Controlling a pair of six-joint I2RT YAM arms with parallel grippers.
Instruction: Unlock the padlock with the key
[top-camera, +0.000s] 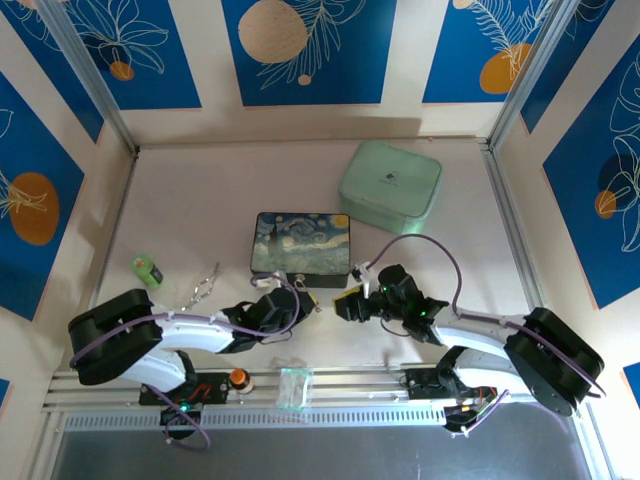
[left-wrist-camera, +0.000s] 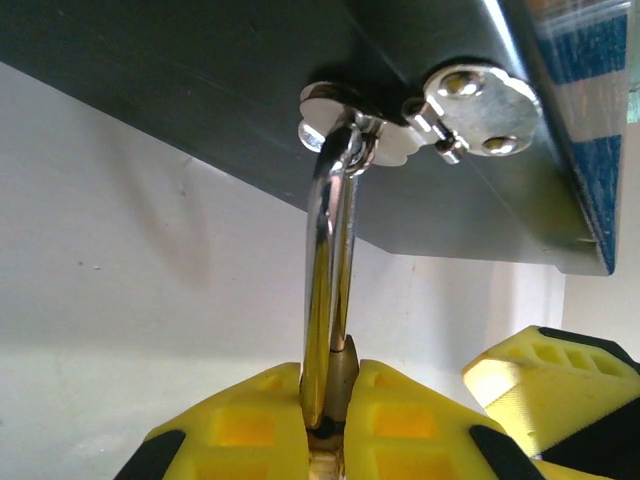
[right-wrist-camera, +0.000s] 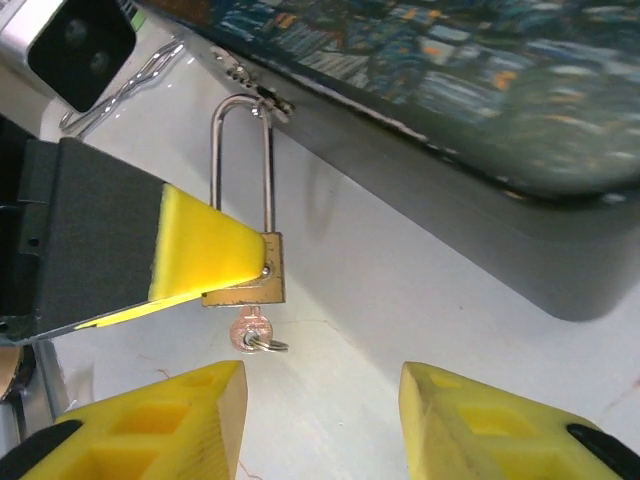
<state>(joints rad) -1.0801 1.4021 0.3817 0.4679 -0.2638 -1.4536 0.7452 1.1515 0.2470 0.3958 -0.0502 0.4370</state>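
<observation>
left gripper (left-wrist-camera: 330, 430) jaws clamped on padlock (right-wrist-camera: 247, 283) body, shackle through box (top-camera: 300, 243) clasp (left-wrist-camera: 470, 105) at near side, key (right-wrist-camera: 250, 335) under padlock, right gripper (right-wrist-camera: 320, 420) jaws about half open, empty, just right

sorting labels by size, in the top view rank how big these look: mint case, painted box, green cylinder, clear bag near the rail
1. mint case
2. painted box, a little smaller
3. clear bag
4. green cylinder, close to the bag, so that pair is unsure
</observation>
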